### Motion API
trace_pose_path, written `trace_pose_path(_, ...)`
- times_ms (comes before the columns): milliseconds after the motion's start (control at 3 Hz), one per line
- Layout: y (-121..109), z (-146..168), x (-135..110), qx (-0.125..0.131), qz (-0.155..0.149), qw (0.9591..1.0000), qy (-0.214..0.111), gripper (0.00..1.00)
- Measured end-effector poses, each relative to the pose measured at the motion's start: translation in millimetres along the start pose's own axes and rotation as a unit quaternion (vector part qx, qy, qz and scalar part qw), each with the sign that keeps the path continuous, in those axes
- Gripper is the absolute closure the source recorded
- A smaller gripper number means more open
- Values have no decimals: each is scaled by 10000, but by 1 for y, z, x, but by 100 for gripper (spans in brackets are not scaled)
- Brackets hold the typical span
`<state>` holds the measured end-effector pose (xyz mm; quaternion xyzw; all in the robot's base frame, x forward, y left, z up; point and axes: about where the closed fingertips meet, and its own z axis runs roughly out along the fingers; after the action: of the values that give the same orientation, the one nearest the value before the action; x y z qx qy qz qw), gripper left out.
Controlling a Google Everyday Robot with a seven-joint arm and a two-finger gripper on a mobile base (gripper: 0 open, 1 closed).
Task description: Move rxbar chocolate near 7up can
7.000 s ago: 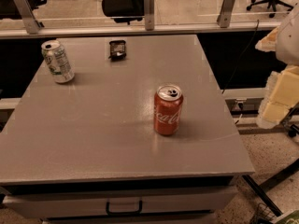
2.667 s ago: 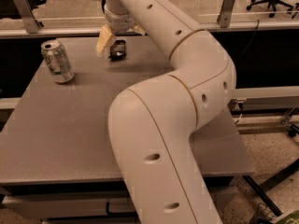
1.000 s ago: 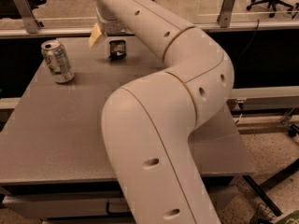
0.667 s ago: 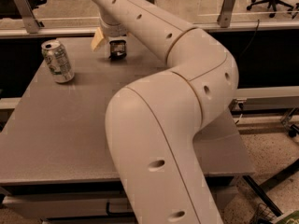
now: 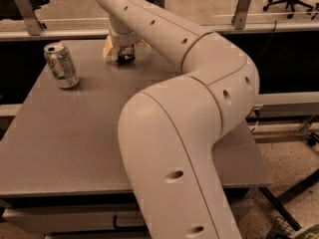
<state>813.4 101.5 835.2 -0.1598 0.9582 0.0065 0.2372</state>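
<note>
One 7up can [image 5: 61, 64] stands upper left on our grey table [image 5: 75, 133]; right of it, at top centre, our gripper [image 5: 125, 53] sits low over the rxbar chocolate [image 5: 126, 59], its fingers [image 5: 109, 52] apart, straddling the bar

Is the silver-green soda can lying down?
No, the silver-green soda can stands upright on the grey table, left of the gripper at the small dark snack bar.
</note>
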Motion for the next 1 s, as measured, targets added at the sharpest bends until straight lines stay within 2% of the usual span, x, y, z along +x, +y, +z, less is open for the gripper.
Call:
trace_pose_path(333, 5, 3, 4, -52, 47, 10000, 48, 38)
trace_pose_path(667, 8, 0, 3, -84, 49, 9999, 46, 70)
trace_pose_path(1000, 8, -2, 2, -84, 49, 9999, 46, 94)
